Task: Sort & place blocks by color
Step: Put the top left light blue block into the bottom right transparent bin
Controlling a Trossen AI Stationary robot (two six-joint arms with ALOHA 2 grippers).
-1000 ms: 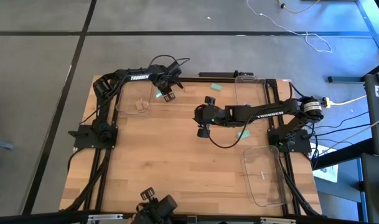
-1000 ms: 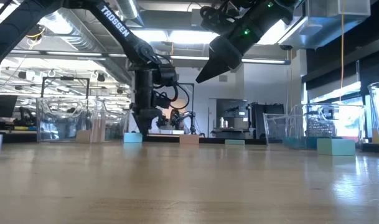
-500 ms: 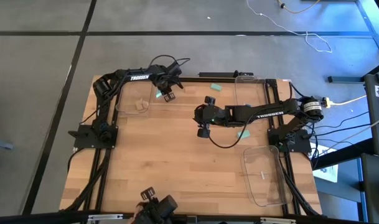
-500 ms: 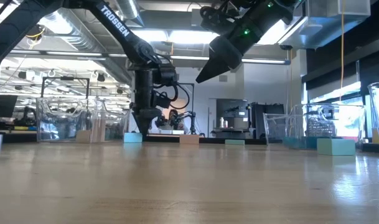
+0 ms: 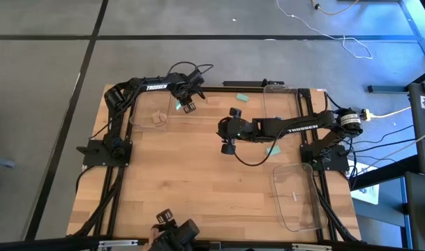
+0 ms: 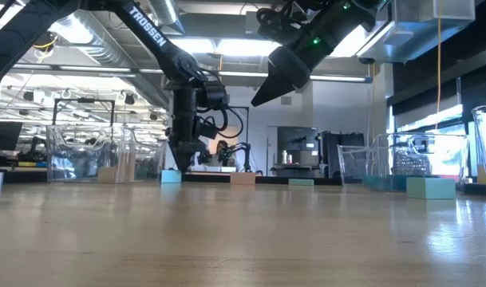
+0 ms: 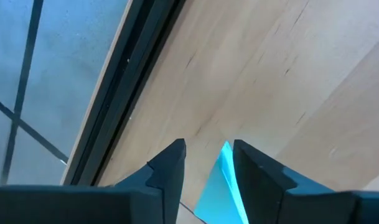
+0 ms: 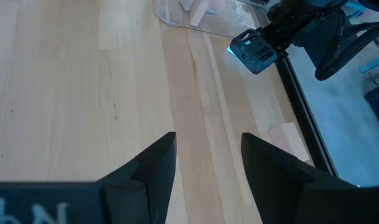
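A bright blue wedge block (image 5: 177,104) (image 6: 171,176) lies on the table near the far left. My left gripper (image 5: 188,106) (image 6: 185,163) is low beside it. In the left wrist view my left gripper (image 7: 208,155) is open, and the blue block (image 7: 223,180) shows between the fingers. My right gripper (image 5: 229,130) (image 6: 258,100) (image 8: 208,149) hangs open and empty, high over the table's middle. Two mint blocks (image 5: 241,97) (image 5: 273,150) and a tan block (image 8: 289,140) rest flat on the wood. My left gripper stands with one finger on either side of the blue block's tip (image 7: 225,152), coming from above. The block sits on the table. Whether a finger touches it, I cannot tell.
A clear tray (image 5: 151,115) holding a tan block sits left of my left gripper. A second clear tray (image 5: 280,97) stands at the far edge, and a third (image 5: 296,199) at the near right holds no block. Bare wood lies across the near middle.
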